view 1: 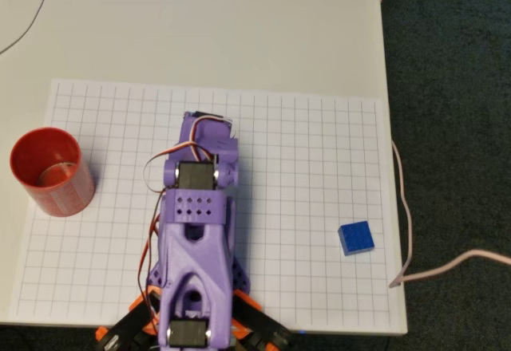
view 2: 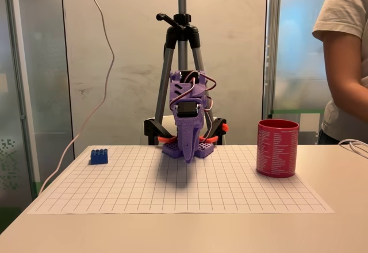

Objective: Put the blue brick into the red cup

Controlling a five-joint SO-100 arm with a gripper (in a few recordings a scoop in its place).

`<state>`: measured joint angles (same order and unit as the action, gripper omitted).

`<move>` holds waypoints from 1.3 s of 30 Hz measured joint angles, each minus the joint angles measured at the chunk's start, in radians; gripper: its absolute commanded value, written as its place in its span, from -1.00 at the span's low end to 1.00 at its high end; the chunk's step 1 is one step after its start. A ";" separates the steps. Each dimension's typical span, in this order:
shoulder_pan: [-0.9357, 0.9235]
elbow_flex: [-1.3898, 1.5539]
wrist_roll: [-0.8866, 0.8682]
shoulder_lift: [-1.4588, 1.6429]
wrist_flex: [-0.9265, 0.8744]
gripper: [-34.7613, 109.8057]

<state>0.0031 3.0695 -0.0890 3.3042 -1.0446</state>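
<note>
Plastic brick (view 1: 356,238), likely light, stiff and a bit slick, sits alone on the grid sheet (view 1: 319,143) well apart from the cup (view 1: 52,172); pinch its flat sides; gripper (view 2: 188,157) empty, fingers seemingly together.

Overhead, the purple arm (view 1: 196,239) runs off the bottom edge — its base is cut away, and the arm's own body covers the gripper's fingertips. In the fixed view the gripper (view 2: 188,156) points straight at the camera, so whether its jaws are parted can't be told. A person (view 2: 345,63) is sliced by the right edge — just sleeve, arm and torso.
</note>
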 measured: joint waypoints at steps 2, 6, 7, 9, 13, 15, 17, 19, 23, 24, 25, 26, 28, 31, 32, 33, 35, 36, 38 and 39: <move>-0.006 0.008 0.048 -0.008 0.055 -0.52; -0.052 0.034 0.097 -0.012 0.124 -0.52; -0.058 0.034 0.100 -0.012 0.130 -0.52; -0.074 0.034 0.103 -0.006 0.135 -0.52; -0.064 0.034 0.103 -0.009 0.135 -0.52; -0.064 0.034 0.103 -0.012 0.135 -0.52; -0.064 0.034 0.103 -0.012 0.135 -0.52; -0.064 0.034 0.103 -0.012 0.135 -0.52; -0.064 0.034 0.104 -0.014 0.135 -0.52; -0.064 0.034 0.112 -0.014 0.135 -0.52; -0.064 0.034 0.117 -0.014 0.135 -0.52; -0.064 0.034 0.121 -0.014 0.135 -0.52; -0.086 0.034 0.135 -0.014 0.135 -0.52; -0.130 -0.002 0.149 -0.072 0.135 -0.52; -0.147 -0.037 0.152 -0.121 0.135 -0.52; -0.164 -0.080 0.153 -0.169 0.135 -0.52; -0.201 -0.192 0.143 -0.281 0.127 -0.52; -0.225 -0.262 0.132 -0.357 0.117 -0.52; -0.272 -0.416 0.107 -0.500 0.071 -0.52; -0.288 -0.497 0.101 -0.569 0.044 -0.52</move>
<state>-0.2853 2.5725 0.0123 2.7351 -1.0002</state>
